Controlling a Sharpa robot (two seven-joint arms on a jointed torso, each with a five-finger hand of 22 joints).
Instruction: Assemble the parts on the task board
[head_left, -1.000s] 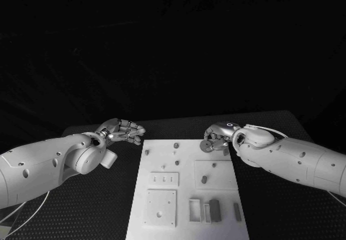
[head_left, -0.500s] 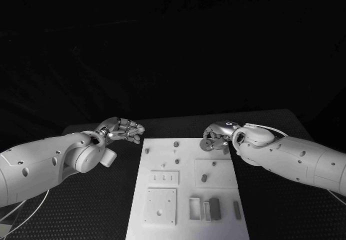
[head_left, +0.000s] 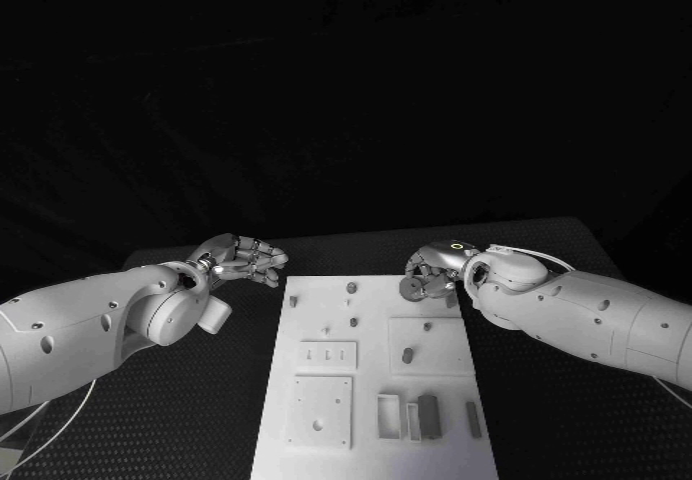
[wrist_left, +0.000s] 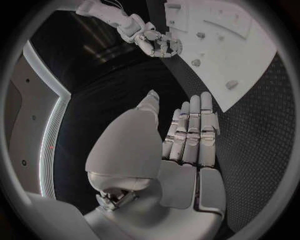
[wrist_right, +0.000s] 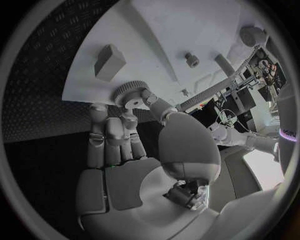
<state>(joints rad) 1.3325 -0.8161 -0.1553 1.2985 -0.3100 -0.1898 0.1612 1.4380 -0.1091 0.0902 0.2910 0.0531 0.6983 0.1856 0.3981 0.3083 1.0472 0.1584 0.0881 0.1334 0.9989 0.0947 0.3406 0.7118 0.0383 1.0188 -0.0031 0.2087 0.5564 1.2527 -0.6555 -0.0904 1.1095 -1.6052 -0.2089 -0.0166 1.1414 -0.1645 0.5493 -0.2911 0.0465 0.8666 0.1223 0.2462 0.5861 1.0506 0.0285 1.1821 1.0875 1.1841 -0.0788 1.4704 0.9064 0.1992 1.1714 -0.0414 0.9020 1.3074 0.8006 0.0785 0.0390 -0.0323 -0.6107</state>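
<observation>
Task board (head_left: 378, 330): near end cut off by head view's lower edge. Small parts (head_left: 353, 289) at far end too small to identify.

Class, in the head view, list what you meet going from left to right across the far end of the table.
left hand → far edge of the task board → gear held by the right hand

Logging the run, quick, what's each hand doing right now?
Left hand: open, holding nothing, off the task board.
Right hand: fingers pinching a small gear at the board's far right corner.
</observation>
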